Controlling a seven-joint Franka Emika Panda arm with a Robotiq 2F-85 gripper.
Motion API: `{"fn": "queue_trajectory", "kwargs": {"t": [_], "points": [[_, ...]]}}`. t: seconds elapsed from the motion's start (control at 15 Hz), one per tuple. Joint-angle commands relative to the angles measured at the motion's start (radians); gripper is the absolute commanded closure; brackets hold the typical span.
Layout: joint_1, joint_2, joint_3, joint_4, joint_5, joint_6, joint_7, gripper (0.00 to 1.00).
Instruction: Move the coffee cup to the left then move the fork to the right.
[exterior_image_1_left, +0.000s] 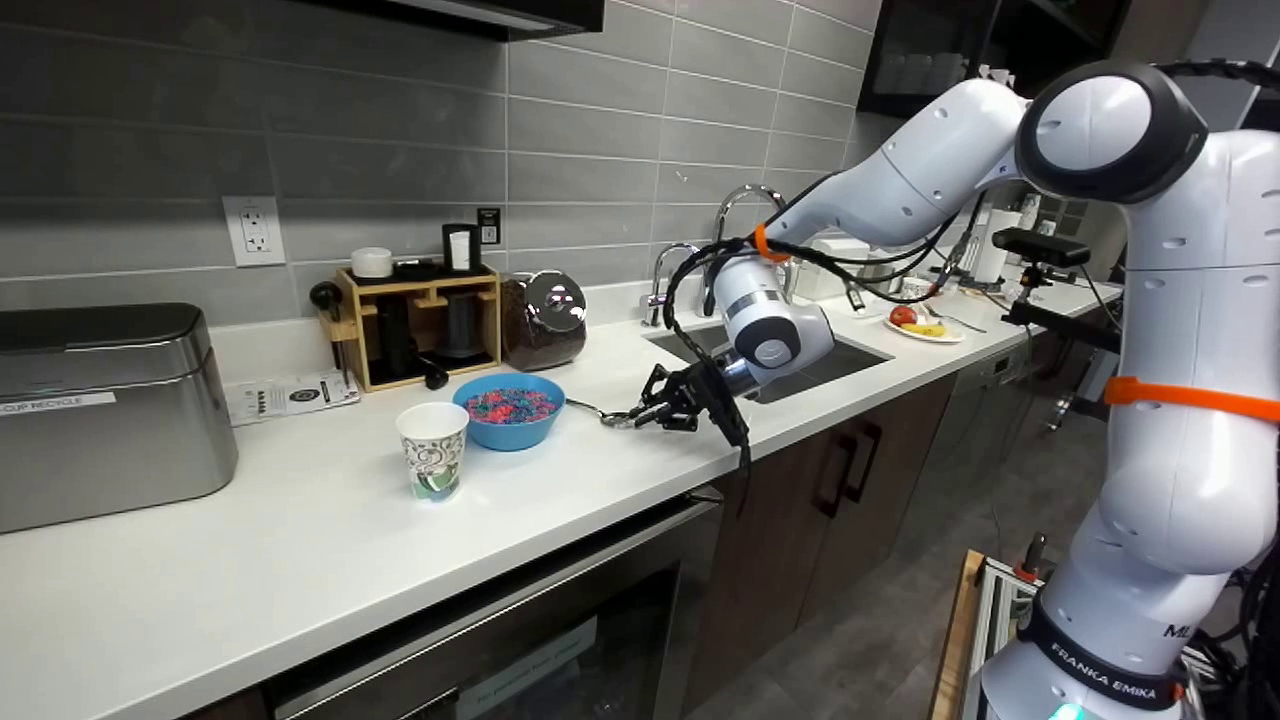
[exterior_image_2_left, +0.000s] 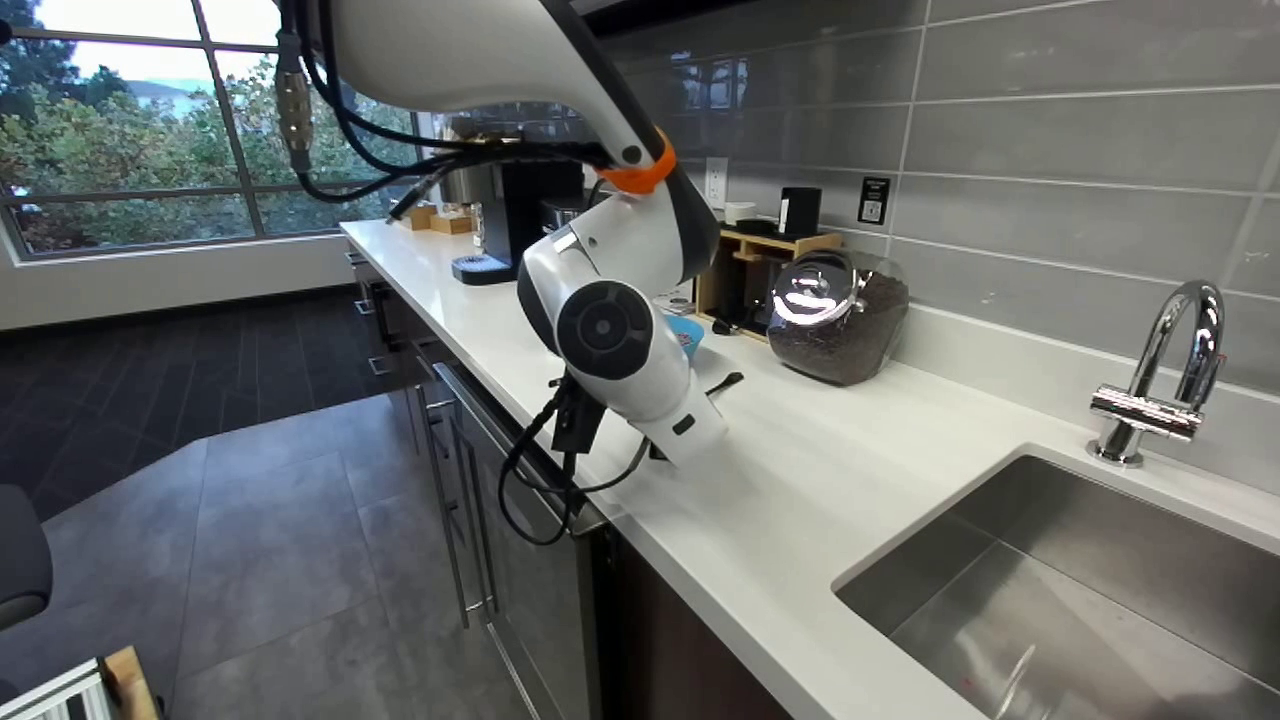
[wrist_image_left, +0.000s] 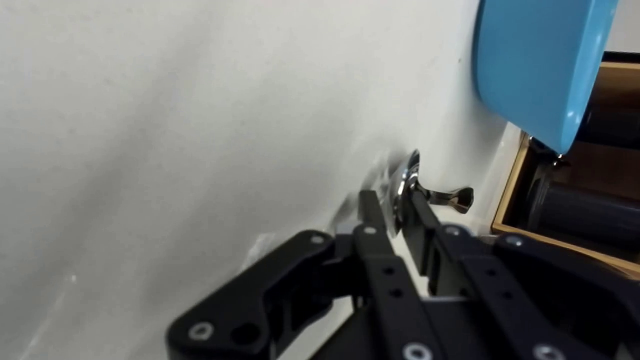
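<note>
Grey tile (exterior_image_1_left: 590, 120) backs a white counter (exterior_image_1_left: 300, 560), where, in an exterior view, the cup (exterior_image_1_left: 434, 445) stands upright just beside the blue bowl (exterior_image_1_left: 512, 437). On the bowl's other side lies the spoon (exterior_image_1_left: 614, 418), its handle toward the bowl and its head toward the sink (exterior_image_2_left: 1130, 555). The wrist view shows the gripper (wrist_image_left: 392, 212) low by the counter, its fingers (wrist_image_left: 371, 210) unclenched, slightly parted with the spoon's head between their tips; whether either tip touches it cannot be told.
</note>
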Motion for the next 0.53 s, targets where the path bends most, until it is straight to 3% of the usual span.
{"fn": "queue_trajectory", "kwargs": {"t": [0.0,0.27,0.4,0.47], "points": [[0.003,-0.012,0.002,0.0,-0.01,0.014,0.009,0.49],[0.023,-0.23,0.024,-0.134,-0.065,0.071,-0.041,0.19],[0.057,-0.301,0.055,-0.169,-0.104,0.217,-0.002,0.03],[0.076,-0.346,0.076,-0.185,-0.098,0.311,0.009,0.0]]}}
